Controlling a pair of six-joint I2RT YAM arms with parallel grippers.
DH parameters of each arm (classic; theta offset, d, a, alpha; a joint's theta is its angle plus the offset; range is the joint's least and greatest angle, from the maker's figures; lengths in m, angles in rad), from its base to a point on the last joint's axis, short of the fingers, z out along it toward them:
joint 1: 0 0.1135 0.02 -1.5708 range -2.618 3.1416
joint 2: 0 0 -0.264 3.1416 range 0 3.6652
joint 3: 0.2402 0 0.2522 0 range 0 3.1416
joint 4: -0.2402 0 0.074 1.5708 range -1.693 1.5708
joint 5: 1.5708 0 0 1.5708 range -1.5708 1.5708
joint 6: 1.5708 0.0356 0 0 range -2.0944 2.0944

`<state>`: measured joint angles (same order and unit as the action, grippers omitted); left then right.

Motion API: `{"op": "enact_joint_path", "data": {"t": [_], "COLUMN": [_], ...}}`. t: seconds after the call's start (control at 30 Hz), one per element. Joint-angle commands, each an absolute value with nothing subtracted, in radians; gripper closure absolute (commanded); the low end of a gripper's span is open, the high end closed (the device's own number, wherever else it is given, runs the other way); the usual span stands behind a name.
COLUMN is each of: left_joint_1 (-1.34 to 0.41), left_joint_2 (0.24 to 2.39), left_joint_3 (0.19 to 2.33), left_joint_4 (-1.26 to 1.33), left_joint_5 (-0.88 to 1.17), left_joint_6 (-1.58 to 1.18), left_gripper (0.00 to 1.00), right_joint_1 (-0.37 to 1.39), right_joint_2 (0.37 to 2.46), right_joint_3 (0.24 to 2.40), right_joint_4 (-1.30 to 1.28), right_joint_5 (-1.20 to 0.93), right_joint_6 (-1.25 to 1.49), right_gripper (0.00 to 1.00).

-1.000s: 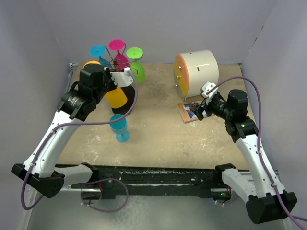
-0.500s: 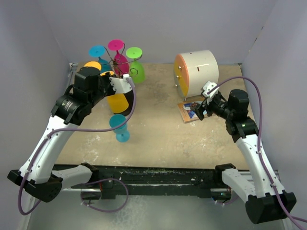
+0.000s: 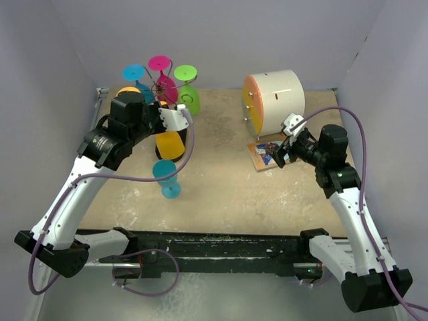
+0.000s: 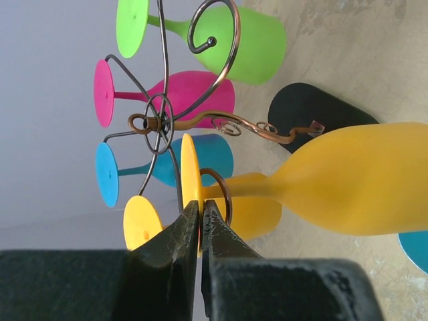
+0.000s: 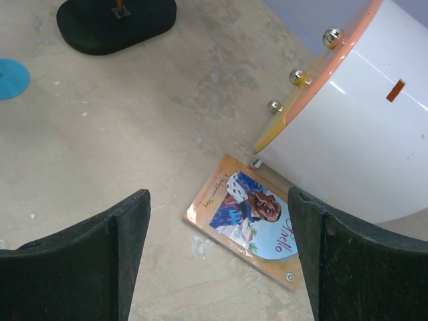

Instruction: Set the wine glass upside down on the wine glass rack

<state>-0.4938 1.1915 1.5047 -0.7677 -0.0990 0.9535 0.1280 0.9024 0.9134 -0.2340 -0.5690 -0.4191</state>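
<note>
One yellow glass hangs bowl-down, stem in a curl of the rack, foot pinched by the left pincer. The right pincer gapes wide over a book.

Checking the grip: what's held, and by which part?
The left fingers pinch the yellow wine glass by its foot's rim; the right fingers hold nothing.

Left arm: raised, reaching toward the far left.
Left gripper: fingers nearly together, pinching the foot of the yellow wine glass.
Right arm: elbow bent at right, forearm pointing left.
Right gripper: fingers spread wide, angled downward.
</note>
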Motion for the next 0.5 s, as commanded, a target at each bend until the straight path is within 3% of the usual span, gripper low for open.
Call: {"op": "enact_joint_path", "data": {"t": [0.0,0.47], "left_joint_1": [-0.499,-0.5], "left_joint_2": [1.194,1.168], "left_joint_3": [1.497,1.472], "left_joint_4": [-0.726,-0.744], "left_joint_5": [-0.063,0.022], "left_joint_6": [0.954,0.922], "left_gripper": [0.91,0.73], "right_joint_1": [0.122,0.117], "right_joint_2": [0.888,0.882], "right_joint_3": [0.91,0.91], "right_joint_4": [-0.212,-0.215], "right_joint_5": [-0.593,-0.598], "right_joint_6": [-0.425,-0.426], "right_gripper": [0.14,0.14]}}
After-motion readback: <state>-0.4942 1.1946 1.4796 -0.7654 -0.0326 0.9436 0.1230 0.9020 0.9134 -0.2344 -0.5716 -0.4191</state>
